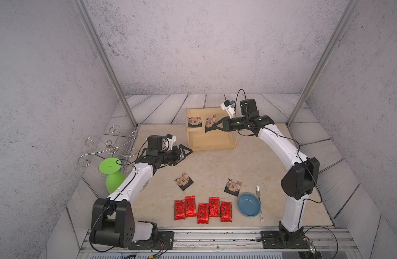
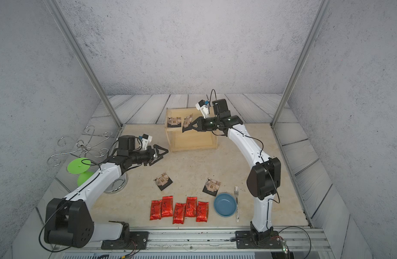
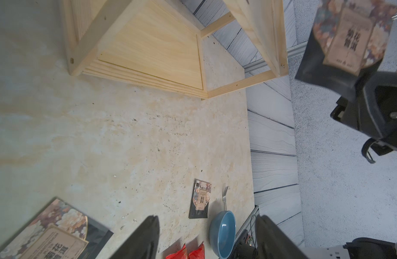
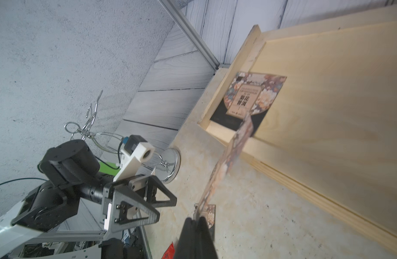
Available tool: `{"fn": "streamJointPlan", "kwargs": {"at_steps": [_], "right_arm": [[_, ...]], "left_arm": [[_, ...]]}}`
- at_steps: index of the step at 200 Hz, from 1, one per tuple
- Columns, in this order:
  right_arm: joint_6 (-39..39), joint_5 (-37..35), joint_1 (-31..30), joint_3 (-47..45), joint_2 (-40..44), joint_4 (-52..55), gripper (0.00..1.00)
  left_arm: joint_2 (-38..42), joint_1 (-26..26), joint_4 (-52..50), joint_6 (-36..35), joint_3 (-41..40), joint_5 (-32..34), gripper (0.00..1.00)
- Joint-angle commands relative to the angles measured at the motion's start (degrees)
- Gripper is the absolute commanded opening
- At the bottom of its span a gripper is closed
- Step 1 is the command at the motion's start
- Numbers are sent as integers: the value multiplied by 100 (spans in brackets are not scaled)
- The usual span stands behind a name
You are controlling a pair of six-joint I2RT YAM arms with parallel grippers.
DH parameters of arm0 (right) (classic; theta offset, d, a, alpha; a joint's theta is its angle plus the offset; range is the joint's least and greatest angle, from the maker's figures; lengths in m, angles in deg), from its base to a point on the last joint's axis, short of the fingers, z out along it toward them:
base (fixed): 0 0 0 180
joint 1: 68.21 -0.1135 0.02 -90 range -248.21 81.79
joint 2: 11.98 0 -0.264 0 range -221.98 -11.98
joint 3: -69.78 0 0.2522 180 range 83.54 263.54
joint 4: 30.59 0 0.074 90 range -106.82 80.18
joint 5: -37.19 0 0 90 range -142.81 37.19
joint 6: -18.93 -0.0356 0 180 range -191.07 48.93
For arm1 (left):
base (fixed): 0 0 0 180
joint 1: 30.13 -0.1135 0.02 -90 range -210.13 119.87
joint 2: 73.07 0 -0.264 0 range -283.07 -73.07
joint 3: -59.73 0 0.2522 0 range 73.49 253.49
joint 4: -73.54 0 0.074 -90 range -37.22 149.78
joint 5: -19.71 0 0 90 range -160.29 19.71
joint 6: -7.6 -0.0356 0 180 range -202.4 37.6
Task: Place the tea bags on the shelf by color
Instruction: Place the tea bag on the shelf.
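Counter (image 1: 215, 166) holds loose bags (image 1: 202, 213). Right tool (image 1: 209, 127) pinches black bag (image 1: 211, 120) at shelf (image 1: 215, 143); left tool (image 1: 185, 157) open, empty. Looks light, floppy: grip edges.

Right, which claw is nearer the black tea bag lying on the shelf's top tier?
Right. The right claw, shut on a second black tea bag, is beside the lying tea bag; the open left claw is lower, off a front corner of the shelf.

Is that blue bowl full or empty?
Empty: the blue bowl shows only its bare blue inside in both top views.
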Motion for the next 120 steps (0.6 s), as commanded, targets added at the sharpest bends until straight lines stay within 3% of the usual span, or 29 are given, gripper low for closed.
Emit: {"fn": "streamJointPlan", "kwargs": {"at_steps": [1,53,120], "right_arm": [[239,9,83,801,-535,588,0],[274,48,291,2133,-1523,1032,0],[424,-48,386,2594,-1931,1284,0]], "left_arm": [[-81,-57,-69,-198,142,-63,73],[-318,-76,87,-150,118,-199,72],[-496,-76,164,-119,135,-275,72]]}}
